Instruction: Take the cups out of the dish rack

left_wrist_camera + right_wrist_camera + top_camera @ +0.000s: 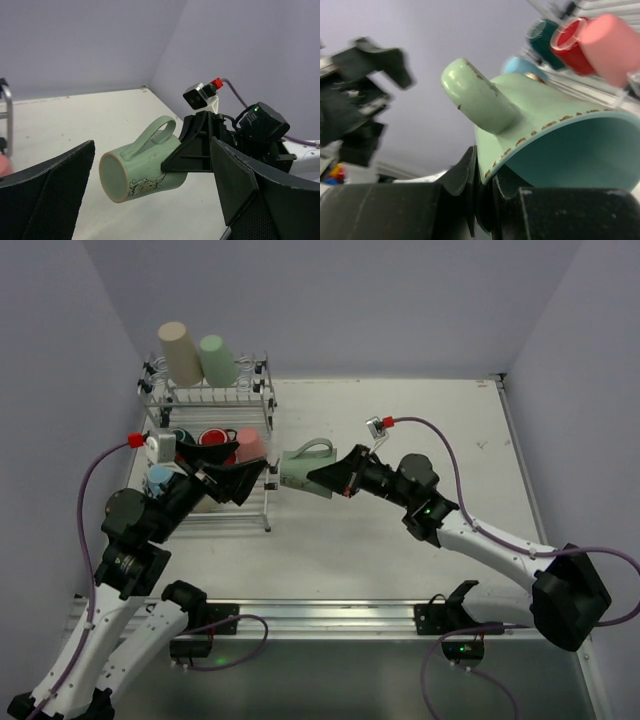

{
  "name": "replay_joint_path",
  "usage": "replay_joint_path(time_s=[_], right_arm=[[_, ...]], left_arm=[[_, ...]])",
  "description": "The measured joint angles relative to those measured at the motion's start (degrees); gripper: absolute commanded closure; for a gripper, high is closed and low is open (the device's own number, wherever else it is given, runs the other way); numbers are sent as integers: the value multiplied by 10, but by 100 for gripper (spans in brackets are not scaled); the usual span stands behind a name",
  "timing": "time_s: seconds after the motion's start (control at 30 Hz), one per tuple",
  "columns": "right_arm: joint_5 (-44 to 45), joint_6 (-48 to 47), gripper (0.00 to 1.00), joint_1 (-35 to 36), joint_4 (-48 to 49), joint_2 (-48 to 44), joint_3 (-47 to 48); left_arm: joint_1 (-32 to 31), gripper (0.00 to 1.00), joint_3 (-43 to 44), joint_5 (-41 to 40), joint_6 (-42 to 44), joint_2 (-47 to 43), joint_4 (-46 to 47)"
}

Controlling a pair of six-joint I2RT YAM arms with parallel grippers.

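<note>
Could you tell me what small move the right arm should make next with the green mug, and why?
Probably draw the right gripper back toward the table on its side: it is shut on the green mug at the rim, the mug hangs sideways in the air, and the left gripper stands open short of its base without touching.

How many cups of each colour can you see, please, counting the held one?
Beige cups: 2
Mint cup and mint mug: 2
Dark green cup: 1
Red cup: 1
Pink cup: 1
Blue cup: 1
Total: 8
</note>
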Motion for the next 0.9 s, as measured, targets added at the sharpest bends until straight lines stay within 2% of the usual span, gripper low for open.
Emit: replay_joint_path(time_s=[0.07, 0.13, 0.2, 0.43, 0.57, 0.67, 0.9], right_arm=[[11, -35, 100, -6, -77, 1, 19], [33, -92, 100, -8, -194, 13, 71], [64, -160, 100, -10, -320, 43, 154], [203, -363, 100, -23, -611, 210, 455], [287, -457, 100, -26, -716, 316, 581], [329, -515, 100, -28, -763, 390, 637], [351, -593, 100, -35, -826, 528, 722]], left_arm=[[0, 0, 3, -25, 26, -26, -38], [0, 0, 3, -54, 47, -44, -82], [0, 0, -2, -76, 67, -56, -118], [0, 0, -75, -112, 117, -78, -196], [0, 0, -87, -112, 130, -74, -216], [5, 0, -87, -104, 135, -75, -213], [63, 0, -89, -59, 146, -68, -209]])
